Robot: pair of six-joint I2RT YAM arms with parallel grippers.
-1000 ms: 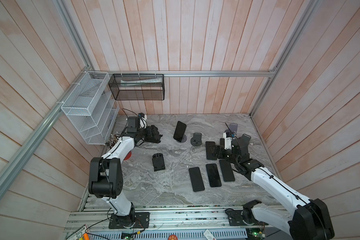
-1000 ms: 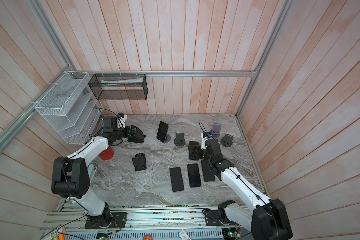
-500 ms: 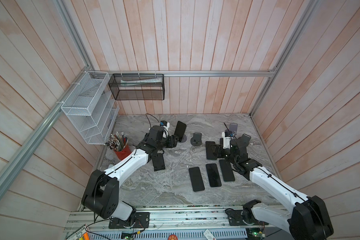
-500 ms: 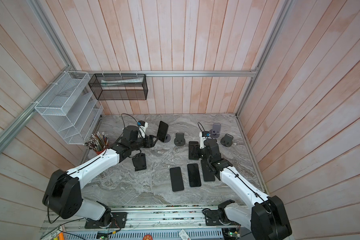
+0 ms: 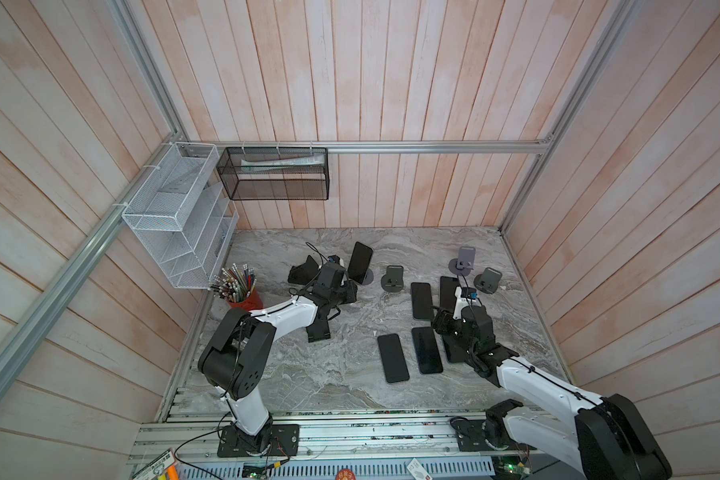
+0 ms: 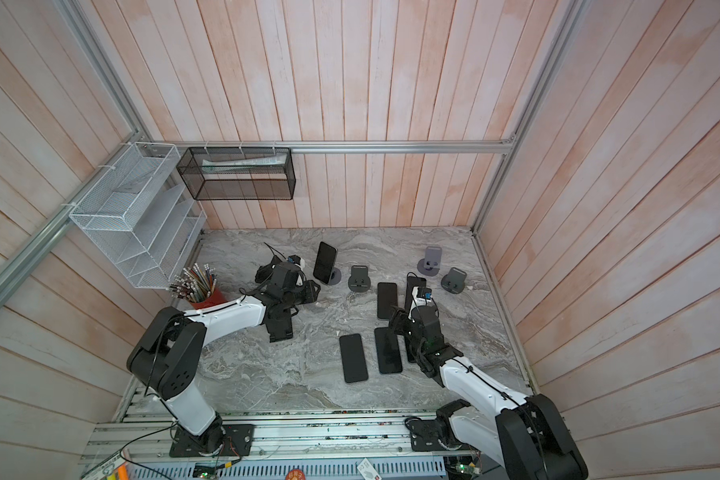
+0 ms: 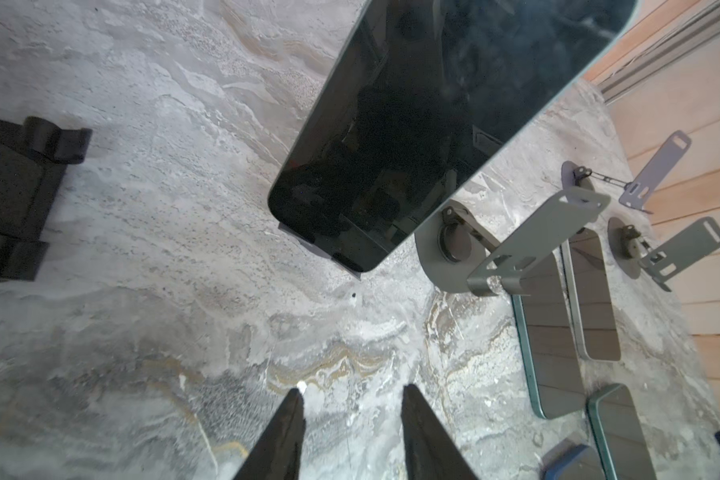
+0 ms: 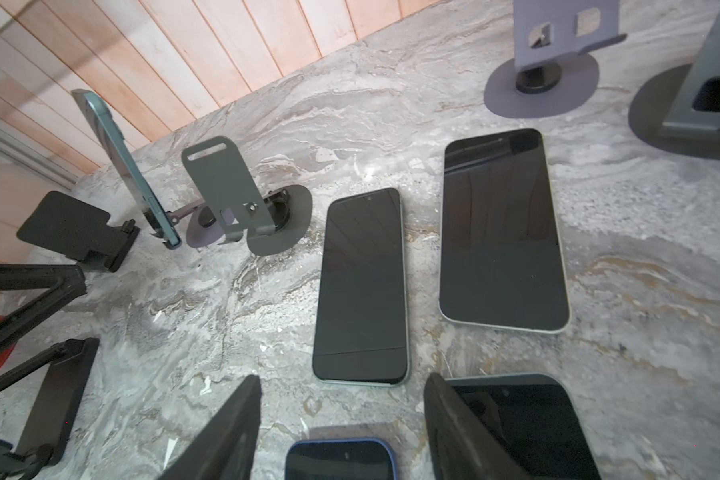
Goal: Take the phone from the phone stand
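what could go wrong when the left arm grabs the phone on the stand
1. The left tool stands open short of the phone; a low, off-centre closing could tip phone and stand together.
2. The empty stand sits close beside; lifting the phone sideways might knock it over.

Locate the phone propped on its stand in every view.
Top view: phone upright, rear centre.
Top view: phone upright, rear centre.
Left wrist: phone close up, screen facing the camera.
Right wrist: phone far off, seen edge-on.
Shared landmark: the empty grey stand right beside it.
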